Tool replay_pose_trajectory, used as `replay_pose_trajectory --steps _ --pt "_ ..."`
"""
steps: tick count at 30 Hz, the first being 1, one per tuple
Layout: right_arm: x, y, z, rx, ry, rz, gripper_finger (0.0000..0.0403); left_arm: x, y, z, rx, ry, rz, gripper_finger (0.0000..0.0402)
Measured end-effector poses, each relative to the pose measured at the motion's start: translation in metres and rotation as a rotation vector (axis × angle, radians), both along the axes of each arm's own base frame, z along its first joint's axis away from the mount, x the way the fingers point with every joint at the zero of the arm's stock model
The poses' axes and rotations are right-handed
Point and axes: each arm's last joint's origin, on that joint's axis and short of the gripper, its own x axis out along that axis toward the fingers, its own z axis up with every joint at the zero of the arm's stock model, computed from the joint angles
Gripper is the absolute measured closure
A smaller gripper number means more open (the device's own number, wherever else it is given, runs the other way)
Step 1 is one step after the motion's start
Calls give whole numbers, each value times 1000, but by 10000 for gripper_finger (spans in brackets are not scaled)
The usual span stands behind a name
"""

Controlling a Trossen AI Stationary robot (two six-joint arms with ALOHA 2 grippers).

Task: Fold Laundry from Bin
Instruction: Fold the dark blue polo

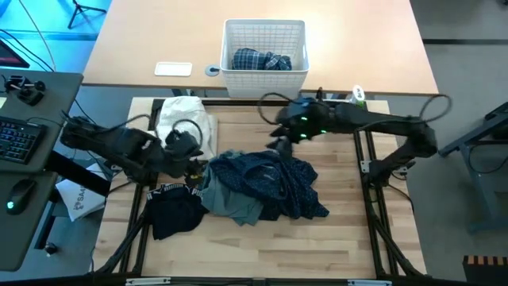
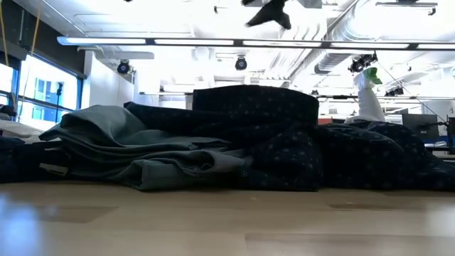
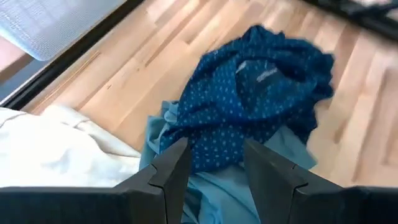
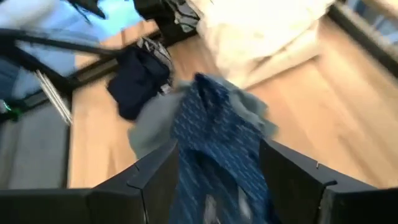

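You see a light wooden table [image 1: 262,246]. On it lie navy dotted trousers [image 1: 274,181], a grey-green top [image 1: 230,199], a black piece [image 1: 175,213] and a white cloth [image 1: 186,119].

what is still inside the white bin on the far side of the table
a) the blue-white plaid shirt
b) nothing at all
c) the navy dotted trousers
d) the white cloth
a: in the high view the bin holds only the blue-white plaid shirt, while the white cloth and the navy dotted trousers lie out on the table.
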Motion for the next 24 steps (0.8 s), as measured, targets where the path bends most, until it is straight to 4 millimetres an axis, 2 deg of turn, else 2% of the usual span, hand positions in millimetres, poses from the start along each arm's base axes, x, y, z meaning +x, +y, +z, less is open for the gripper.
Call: replay_pose_trajectory --steps 2,4,8,12,17,24 --pt "-19 12 7 -44 4 34 183 6 1 -13 8 65 -11 264" --pt "-34 25 1 -45 12 73 183 13 9 -28 -21 128 39 262" --pt "-58 49 -32 -15 46 40 183 28 34 -64 -110 223 131 259" --pt "-77 62 -62 119 47 -61 183 37 55 -99 -140 222 191 258" --pt "-86 76 -76 246 -17 -112 183 41 77 -142 -284 178 143 258" --pt "-89 93 -68 221 -82 -139 183 44 87 -187 -276 142 -1 268"
